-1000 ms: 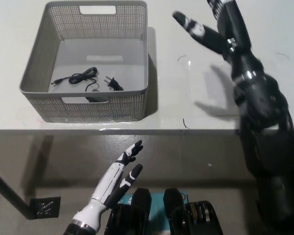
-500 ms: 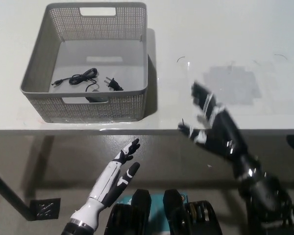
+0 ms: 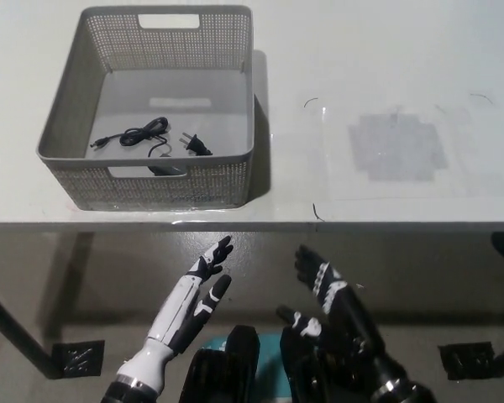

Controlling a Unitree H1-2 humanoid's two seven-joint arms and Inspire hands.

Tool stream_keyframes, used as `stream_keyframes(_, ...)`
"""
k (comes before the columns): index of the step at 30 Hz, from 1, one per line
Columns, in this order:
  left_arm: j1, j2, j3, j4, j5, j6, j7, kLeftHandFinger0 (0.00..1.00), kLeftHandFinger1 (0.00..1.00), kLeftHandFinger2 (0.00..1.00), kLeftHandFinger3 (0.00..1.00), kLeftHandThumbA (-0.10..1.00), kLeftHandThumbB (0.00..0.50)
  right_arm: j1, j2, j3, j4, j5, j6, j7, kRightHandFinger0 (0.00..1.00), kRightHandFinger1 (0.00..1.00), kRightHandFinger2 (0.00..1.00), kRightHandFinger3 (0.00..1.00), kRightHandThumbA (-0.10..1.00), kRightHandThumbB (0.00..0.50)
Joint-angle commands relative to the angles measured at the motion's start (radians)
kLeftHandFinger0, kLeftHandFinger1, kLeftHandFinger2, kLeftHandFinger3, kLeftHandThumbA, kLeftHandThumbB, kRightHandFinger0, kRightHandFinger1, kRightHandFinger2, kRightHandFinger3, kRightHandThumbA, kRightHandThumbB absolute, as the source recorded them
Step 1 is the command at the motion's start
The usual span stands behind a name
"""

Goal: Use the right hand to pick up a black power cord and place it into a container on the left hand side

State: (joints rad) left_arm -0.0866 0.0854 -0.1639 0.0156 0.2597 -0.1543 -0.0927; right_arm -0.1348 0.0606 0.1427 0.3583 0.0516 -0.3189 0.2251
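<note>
The black power cord (image 3: pixel 148 138) lies coiled on the floor of the grey perforated basket (image 3: pixel 233 101) at the table's left, its plug toward the basket's front wall. My black right hand (image 3: pixel 323 295) is low, below the table's front edge, open and holding nothing. Lower left, my white left hand (image 3: pixel 195 294) rests open, also beneath the table edge.
The white table (image 3: pixel 386 75) carries a clear sheet with a grey patch (image 3: pixel 397 149) at its right. Below the table edge lies a dim floor.
My right arm has swung down from above the table's right side to below the front edge. The cord and basket stay put. The left hand has barely shifted.
</note>
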Motion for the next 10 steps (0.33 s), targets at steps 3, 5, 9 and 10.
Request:
stream_keyframes(3,-0.004,-0.003,0.008,-0.019,-0.02,-0.025,0.011,1.0,1.0,1.0,1.0,1.0,0.064,-0.005,0.028,0.018,0.032,-0.032,-0.129,-0.018,1.0,1.0,1.0,1.0,1.0,0.431)
stream_keyframes(5,-0.008,-0.003,0.005,-0.015,-0.015,-0.031,0.011,1.0,1.0,1.0,1.0,1.0,0.061,-0.009,0.024,0.015,0.042,-0.034,-0.13,-0.021,1.0,1.0,1.0,1.0,1.0,0.431)
stream_keyframes(9,-0.007,-0.004,0.005,-0.018,-0.019,-0.023,0.008,1.0,1.0,1.0,1.0,1.0,0.066,-0.018,0.021,0.006,0.061,-0.034,-0.141,-0.029,1.0,1.0,1.0,1.0,1.0,0.431)
stream_keyframes(10,-0.007,-0.004,0.004,-0.018,-0.018,-0.023,0.008,1.0,1.0,1.0,1.0,1.0,0.066,-0.018,0.022,0.006,0.063,-0.032,-0.141,-0.03,1.0,1.0,1.0,1.0,1.0,0.43)
